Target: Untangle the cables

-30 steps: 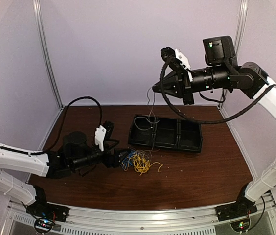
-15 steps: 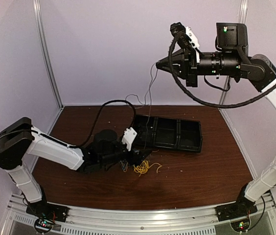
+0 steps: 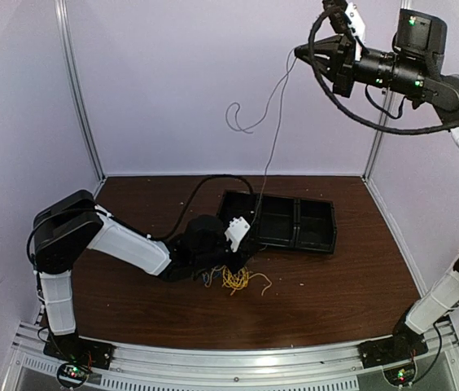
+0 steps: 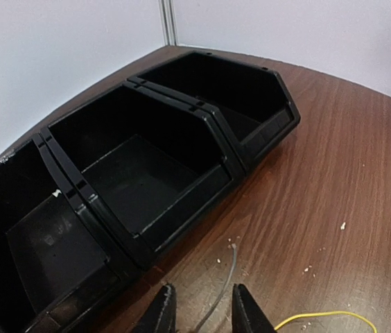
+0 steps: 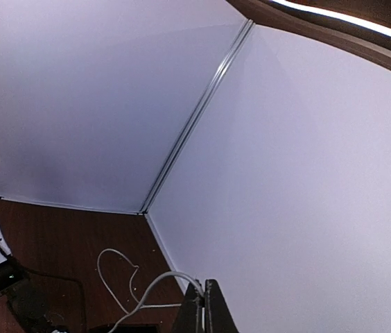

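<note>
One grey cable (image 3: 271,147) hangs from my clenched right claw (image 3: 299,52), high by the back wall, down to the yellow-blue bundle (image 3: 234,279) just beside the tray (image 3: 303,246) near edge. My left claw (image 4: 204,295), released, straddles this cable there; open table (image 3: 351,293) lies to the right.

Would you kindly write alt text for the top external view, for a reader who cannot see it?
The right arm's fingers, raised high, pinch a pale grey cable that hangs down toward a yellow and blue tangle on the brown table. The left arm's fingers sit low at that tangle, beside a black tray.
</note>
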`<action>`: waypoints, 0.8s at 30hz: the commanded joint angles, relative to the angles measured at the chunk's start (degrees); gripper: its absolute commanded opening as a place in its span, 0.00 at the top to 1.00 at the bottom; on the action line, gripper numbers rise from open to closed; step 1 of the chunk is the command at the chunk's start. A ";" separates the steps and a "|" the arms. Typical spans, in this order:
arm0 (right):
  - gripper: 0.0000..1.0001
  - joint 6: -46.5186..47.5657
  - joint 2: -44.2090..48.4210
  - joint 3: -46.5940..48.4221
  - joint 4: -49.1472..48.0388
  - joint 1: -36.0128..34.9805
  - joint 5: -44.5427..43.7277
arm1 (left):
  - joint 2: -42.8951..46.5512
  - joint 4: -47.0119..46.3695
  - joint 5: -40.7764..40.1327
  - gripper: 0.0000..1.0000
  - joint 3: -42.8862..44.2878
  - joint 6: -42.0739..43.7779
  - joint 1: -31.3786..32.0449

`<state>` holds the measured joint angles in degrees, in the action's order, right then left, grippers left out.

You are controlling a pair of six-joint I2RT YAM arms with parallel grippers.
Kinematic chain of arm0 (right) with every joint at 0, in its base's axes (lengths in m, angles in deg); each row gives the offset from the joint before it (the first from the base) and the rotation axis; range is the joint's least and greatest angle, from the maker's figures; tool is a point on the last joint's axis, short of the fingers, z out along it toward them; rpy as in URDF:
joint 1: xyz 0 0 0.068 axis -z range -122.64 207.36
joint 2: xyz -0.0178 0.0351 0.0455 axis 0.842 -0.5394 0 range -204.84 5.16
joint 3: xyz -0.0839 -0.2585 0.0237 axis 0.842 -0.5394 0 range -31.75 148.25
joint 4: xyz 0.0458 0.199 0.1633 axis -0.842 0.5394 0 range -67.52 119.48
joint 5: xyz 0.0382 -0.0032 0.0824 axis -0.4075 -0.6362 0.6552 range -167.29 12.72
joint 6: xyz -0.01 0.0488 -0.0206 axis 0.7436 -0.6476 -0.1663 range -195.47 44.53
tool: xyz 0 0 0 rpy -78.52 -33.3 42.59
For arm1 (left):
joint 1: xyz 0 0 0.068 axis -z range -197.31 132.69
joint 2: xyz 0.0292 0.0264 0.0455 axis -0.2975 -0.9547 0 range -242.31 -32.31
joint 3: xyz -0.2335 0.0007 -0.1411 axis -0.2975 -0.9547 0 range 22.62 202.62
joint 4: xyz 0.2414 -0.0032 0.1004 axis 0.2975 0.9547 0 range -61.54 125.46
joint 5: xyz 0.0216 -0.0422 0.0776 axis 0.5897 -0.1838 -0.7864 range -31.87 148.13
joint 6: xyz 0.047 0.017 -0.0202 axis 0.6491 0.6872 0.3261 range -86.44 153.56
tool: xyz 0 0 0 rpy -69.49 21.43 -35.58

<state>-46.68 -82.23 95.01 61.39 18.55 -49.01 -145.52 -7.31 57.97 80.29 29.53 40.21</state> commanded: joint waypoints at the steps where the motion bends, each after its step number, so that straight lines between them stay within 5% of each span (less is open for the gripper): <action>1: 1.00 2.26 -1.73 8.25 -2.22 2.86 -4.04 | -0.44 4.70 1.39 0.70 -0.97 0.11 -0.12; 11: 1.00 -4.85 -3.50 25.04 -6.62 13.88 -1.70 | 1.61 15.05 -2.38 0.70 -0.15 1.32 -0.17; 24: 1.00 -6.86 -2.43 29.22 -12.20 21.71 -7.48 | 13.85 31.19 -13.00 0.69 -8.73 0.24 -1.42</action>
<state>-52.42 -85.29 121.76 54.16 38.00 -52.03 -136.10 17.92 50.23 75.38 30.97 40.05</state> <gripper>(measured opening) 0.008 0.308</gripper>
